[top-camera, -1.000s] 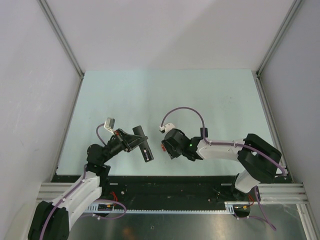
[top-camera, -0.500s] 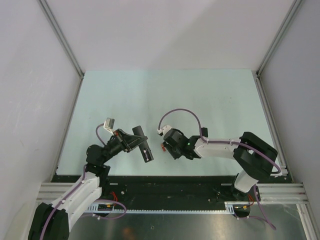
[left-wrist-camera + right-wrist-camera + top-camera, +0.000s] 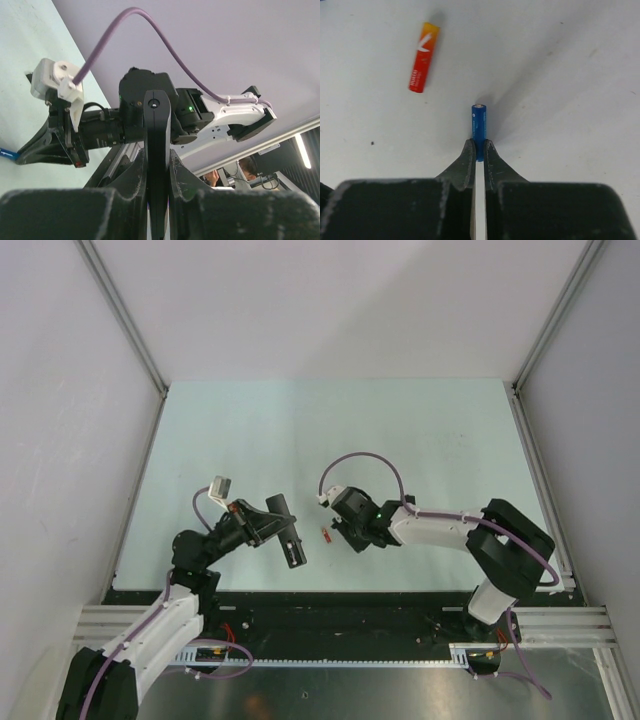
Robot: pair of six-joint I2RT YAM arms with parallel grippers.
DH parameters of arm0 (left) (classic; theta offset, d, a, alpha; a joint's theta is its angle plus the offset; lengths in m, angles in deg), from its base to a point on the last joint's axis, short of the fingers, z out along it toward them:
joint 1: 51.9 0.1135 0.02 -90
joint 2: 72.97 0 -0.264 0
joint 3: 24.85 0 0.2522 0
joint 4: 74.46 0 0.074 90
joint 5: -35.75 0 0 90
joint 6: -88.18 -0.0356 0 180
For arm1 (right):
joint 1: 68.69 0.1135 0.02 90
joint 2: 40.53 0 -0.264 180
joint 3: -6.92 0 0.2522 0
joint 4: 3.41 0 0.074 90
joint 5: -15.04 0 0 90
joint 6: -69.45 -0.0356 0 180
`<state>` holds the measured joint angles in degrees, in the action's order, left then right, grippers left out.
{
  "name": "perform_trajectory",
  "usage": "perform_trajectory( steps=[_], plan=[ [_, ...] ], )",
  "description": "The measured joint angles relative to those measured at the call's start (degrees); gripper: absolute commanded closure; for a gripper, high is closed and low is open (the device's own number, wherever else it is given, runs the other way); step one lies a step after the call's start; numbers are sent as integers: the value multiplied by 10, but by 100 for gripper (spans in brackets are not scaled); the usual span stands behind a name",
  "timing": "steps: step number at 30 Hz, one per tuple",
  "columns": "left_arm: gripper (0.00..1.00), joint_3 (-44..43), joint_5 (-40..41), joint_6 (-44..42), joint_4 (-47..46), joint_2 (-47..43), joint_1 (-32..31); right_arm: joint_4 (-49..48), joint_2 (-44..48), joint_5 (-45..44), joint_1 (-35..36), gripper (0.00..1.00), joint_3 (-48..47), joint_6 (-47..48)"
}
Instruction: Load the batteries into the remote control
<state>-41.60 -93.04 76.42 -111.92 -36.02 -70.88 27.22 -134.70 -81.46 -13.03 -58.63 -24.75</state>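
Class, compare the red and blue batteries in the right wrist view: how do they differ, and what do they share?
The red battery lies loose on the table; the blue battery is pinched in the right gripper. The red battery lies slanted; the blue battery points straight away from the gripper. Both are small cylinders of similar size.

The pale green table (image 3: 400, 430) carries a red-orange battery (image 3: 424, 57) lying flat on its surface.
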Motion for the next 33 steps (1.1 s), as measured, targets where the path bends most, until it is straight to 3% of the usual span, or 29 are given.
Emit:
perform_trajectory(
  steps=[6,14,25,33],
  plan=[
    [100,0,-5,0,0,-4,-7,28,9,-1,-17,100,-3,13],
    [100,0,-5,-1,0,-7,-9,59,22,-37,-16,100,-38,101],
    [100,0,-5,-3,0,-7,-27,-47,-15,-51,-72,100,-27,216],
    [100,0,-5,-7,0,-4,-30,-73,-71,-7,-103,100,-56,286]
  ],
)
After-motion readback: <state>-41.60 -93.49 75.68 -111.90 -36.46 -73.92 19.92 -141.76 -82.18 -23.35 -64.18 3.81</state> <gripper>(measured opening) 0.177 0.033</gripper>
